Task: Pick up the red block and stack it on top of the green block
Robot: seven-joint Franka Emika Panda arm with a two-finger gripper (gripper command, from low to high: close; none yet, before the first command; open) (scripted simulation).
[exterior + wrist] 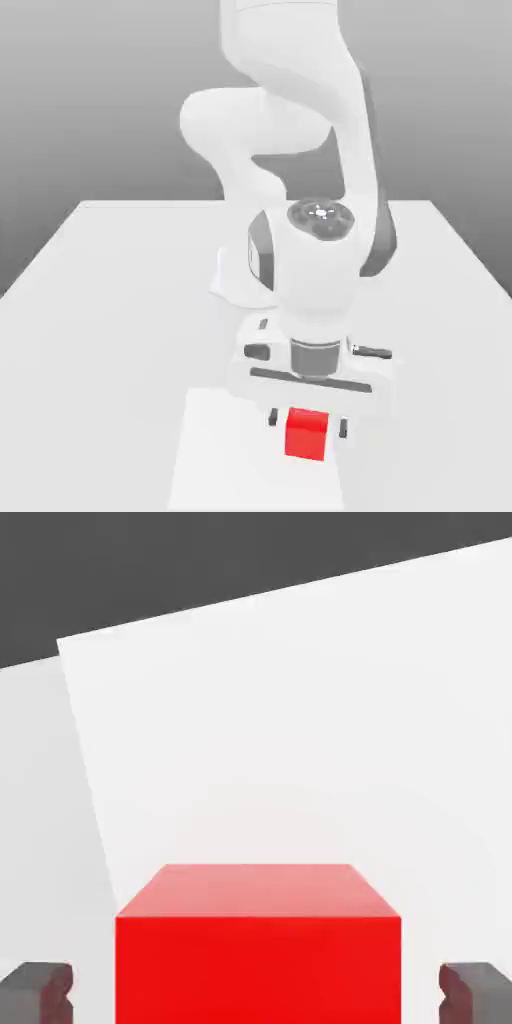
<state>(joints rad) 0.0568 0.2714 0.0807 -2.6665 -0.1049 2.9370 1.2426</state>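
Note:
The red block [306, 432] rests on a white square mat [215, 450] near the front of the table. My gripper [307, 424] is lowered over it, one dark fingertip on each side of the cube. A narrow gap shows between each fingertip and the block's side, so the jaws stand open around it. The hand view has the red block [258, 952] close up between the two grey fingers [36, 992], both apart from its sides. The green block is out of view.
The white arm's base [240, 285] stands on the light grey table [110, 300] behind the mat. Bare tabletop extends to the exterior view's left and right. The mat's far edge [300, 597] meets a dark background in the hand view.

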